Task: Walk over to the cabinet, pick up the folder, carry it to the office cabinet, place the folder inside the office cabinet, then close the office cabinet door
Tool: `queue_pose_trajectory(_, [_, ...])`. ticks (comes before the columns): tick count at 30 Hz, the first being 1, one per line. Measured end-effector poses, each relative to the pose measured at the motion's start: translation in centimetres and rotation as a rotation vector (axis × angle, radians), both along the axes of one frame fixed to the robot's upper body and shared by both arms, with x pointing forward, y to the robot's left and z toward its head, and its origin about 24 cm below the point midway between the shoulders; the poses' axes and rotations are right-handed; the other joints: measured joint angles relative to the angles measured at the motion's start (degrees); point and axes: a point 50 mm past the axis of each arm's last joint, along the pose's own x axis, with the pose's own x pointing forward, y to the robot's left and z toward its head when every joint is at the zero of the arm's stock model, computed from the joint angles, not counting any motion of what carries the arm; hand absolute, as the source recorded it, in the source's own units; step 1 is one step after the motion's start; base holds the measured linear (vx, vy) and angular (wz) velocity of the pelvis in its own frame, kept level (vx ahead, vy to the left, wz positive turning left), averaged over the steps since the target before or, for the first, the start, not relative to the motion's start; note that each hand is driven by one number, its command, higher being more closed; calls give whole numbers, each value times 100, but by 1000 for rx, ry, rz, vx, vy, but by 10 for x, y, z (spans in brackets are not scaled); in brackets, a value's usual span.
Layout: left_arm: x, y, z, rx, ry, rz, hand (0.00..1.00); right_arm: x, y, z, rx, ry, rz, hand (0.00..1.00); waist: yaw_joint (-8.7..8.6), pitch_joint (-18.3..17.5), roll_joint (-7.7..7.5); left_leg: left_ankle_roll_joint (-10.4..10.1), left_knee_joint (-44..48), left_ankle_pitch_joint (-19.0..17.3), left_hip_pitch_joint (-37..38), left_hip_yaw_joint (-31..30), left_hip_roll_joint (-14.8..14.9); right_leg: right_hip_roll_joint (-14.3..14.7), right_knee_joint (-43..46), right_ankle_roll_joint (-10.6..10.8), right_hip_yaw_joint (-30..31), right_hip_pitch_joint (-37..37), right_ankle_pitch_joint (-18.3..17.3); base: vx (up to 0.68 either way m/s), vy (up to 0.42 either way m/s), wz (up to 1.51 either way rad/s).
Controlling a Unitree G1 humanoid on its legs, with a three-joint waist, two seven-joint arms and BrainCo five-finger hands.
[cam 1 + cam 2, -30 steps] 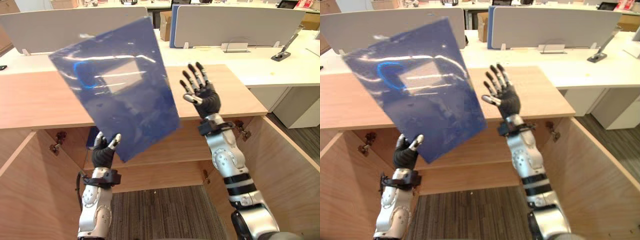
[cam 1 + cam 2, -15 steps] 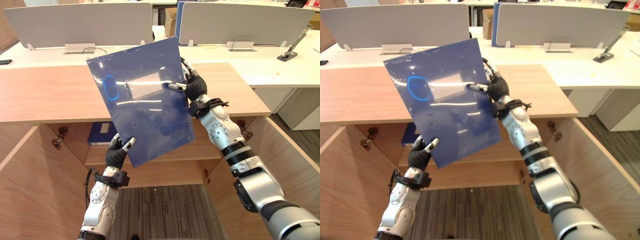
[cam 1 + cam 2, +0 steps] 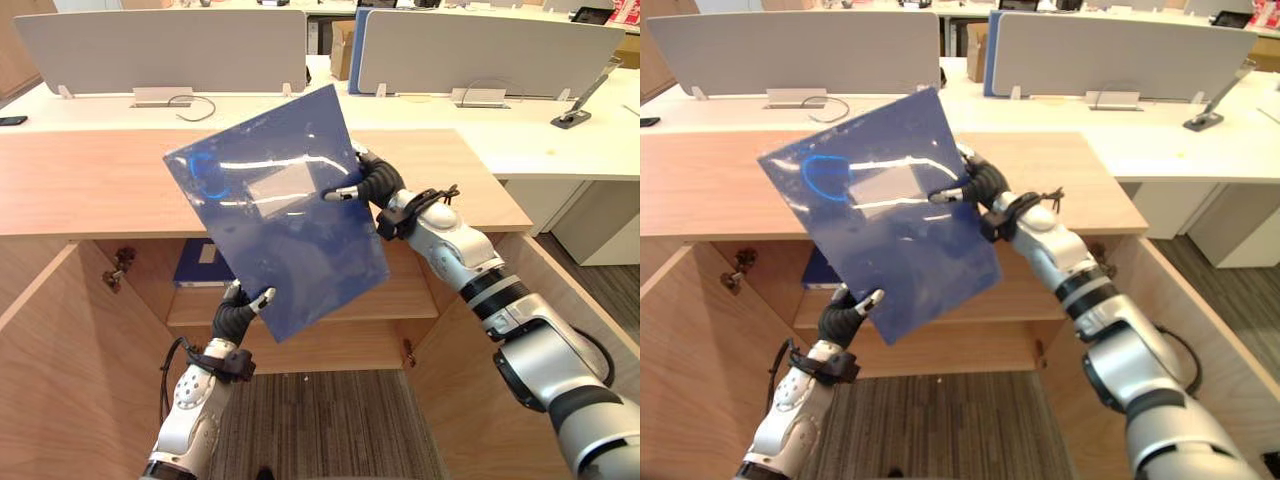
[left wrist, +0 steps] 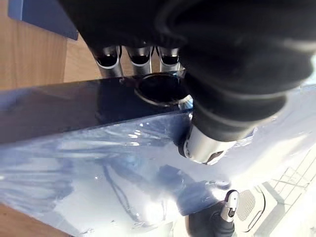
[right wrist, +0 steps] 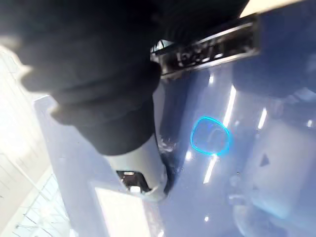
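The folder (image 3: pixel 285 230) is held tilted, lower corner pinched by the left hand (image 3: pixel 236 318), right edge clasped by the right hand (image 3: pixel 377 184); the cabinet shelf (image 3: pixel 412 297) lies below and behind

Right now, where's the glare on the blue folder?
Left eye view: white streaks cross the blue folder beside its pale label, by the right robot hand. Right wrist view: more streaks and bright spots around a cyan ring on the folder. Left wrist view: a pale sheen beside the left robot hand.
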Motion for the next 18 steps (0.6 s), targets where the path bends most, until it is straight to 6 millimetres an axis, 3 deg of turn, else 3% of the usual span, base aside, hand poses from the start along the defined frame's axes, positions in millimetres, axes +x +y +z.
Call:
queue_pose_trajectory(9, [-2, 4, -3, 126, 16, -65, 100, -10, -17, -28, -56, 126, 73, 100, 7, -101, -45, -37, 1, 24, -88, -5, 51, 61, -46, -45, 1, -62, 29, 0, 0, 0])
queue_pose_trajectory(10, [-3, 3, -4, 141, 25, -80, 0, -11, -18, -31, -61, 138, 74, 100, 8, -107, -57, -41, 1, 26, -87, -5, 59, 64, -54, -52, 1, -60, 35, 0, 0, 0])
queue_pose_trajectory(18, [-7, 7, -24, 305, 126, -146, 0, -28, -22, -54, -138, 196, 120, 100, 26, -131, -66, -67, 2, 39, -74, -14, 107, 110, -128, -93, 0, -6, 61, 0, 0, 0])
